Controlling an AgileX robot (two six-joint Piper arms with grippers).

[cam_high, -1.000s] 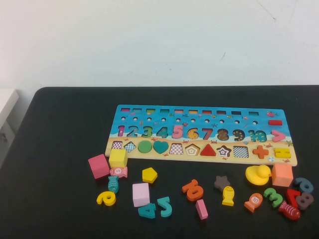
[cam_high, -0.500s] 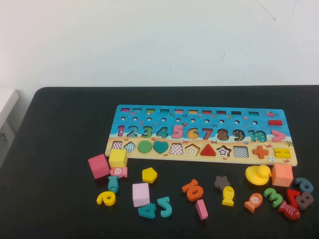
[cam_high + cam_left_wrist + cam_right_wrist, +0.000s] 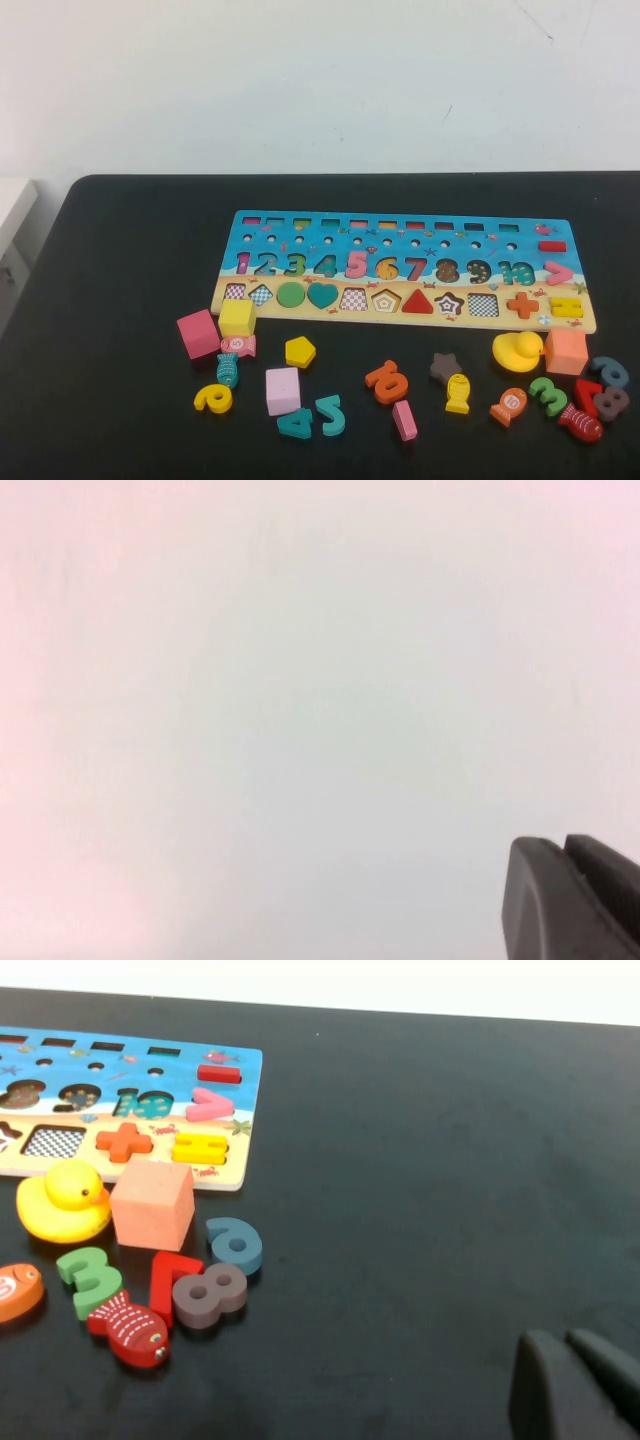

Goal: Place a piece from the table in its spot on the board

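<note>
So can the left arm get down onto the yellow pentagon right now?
Probably yes: the yellow pentagon lies flat with bare table around it. The left pincer is shut, facing a wall.

one board (image 3: 400,250) lies on one table (image 3: 120,260). loose near it are four cubes: pink (image 3: 198,333), yellow (image 3: 238,318), pale pink (image 3: 283,390), orange (image 3: 566,352). there is one duck (image 3: 517,351), one yellow pentagon (image 3: 300,351), one brown star (image 3: 445,366), and five fish, one of them yellow (image 3: 458,393).

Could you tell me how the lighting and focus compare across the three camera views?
High view: even, soft light, slightly hazy, faint shadows under the piece and the board. Left wrist view: the left gripper against a washed-out blank wall. Right wrist view: sharper, the right gripper over the matte table.
</note>
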